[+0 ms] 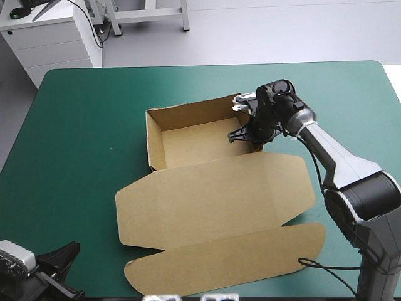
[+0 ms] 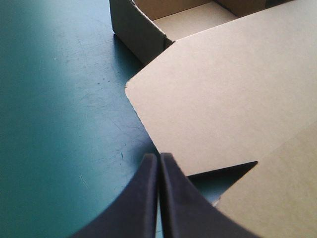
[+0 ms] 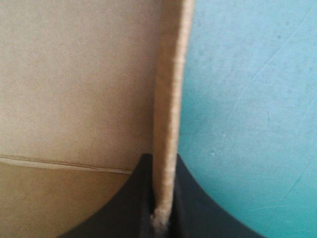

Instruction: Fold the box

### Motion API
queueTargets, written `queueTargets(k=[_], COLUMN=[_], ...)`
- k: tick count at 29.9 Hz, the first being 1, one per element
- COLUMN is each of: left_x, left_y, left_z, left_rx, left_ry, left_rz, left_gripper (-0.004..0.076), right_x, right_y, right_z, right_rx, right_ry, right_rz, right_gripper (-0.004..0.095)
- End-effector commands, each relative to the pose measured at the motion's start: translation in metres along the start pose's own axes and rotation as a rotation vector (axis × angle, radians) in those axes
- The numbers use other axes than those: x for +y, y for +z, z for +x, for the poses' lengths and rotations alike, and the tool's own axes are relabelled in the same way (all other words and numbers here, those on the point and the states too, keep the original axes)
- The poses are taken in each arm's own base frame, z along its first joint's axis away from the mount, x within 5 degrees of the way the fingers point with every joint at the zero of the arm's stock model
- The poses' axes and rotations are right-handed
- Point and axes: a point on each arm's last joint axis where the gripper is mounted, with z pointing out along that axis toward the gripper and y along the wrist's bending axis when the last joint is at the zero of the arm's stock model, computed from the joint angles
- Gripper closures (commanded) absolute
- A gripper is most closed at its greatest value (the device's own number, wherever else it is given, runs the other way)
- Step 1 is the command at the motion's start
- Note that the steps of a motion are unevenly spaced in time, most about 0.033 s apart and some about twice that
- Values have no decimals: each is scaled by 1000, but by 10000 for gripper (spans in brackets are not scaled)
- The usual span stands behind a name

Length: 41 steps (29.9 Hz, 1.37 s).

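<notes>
The brown box [image 1: 207, 188] stands as an open tray at mid-table, its lid and flaps flat toward the near edge. My right gripper [image 1: 245, 133] reaches down at the tray's right wall. In the right wrist view that wall's edge [image 3: 168, 109] runs straight between the fingers, so the right gripper [image 3: 163, 198] is shut on the box. My left gripper [image 1: 62, 266] hangs still above the near-left corner of the table. In the left wrist view the left gripper [image 2: 159, 171] is shut with nothing in it, its tip just short of the lid [image 2: 233, 94].
The teal-green table [image 1: 81, 138] shows bare cover to the left of the box and along the far edge. A white cabinet [image 1: 56, 37] stands beyond the far-left corner.
</notes>
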Motion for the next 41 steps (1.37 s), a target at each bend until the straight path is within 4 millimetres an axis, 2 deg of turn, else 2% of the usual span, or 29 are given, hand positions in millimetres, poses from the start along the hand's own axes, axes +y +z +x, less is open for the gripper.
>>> queueTargets(k=[1, 3, 6, 8, 11, 14, 17, 21, 25, 29, 35, 41], left_x=[-2, -2, -2, -2, -2, -2, -2, -2, -2, -2, -2, -1], left_y=[-2, -2, -2, -2, -2, -2, -2, -2, -2, -2, -2, -2], left_z=[-12, -12, -12, -12, -12, -12, -12, -12, -13, -13, -13, -13], left_rx=[-74, -74, -74, -74, -74, -73, -73, -73, -78, -78, -80, -80], left_ry=[-4, -4, -4, -4, -4, -4, -5, -4, -2, -2, -2, -1], left_rz=[21, 21, 21, 21, 21, 21, 22, 21, 18, 18, 19, 17], left_gripper=[731, 731, 731, 731, 731, 731, 731, 731, 731, 731, 731, 731], right_x=[-4, -10, -33, -60, -105, -154, -205, -251, -291, -319, -335, -337], right_y=[-52, -76, -117, -147, -178, -195, -200, -183, -148, -110, -71, -64], right_z=[-7, -14, -22, -22, -12, 5, 25, 46, 69, 86, 97, 97], right_rx=[-120, -202, -339, -427, -503, -521, -516, -464, -326, -221, -107, -87], right_ry=[-48, -43, -25, 26, 105, 210, 349, 481, 534, 620, 656, 667], right_rz=[7, 9, 43, 108, 208, 277, 310, 270, 288, 263, 232, 224], right_gripper=[927, 927, 927, 927, 927, 927, 927, 927, 927, 927, 927, 922])
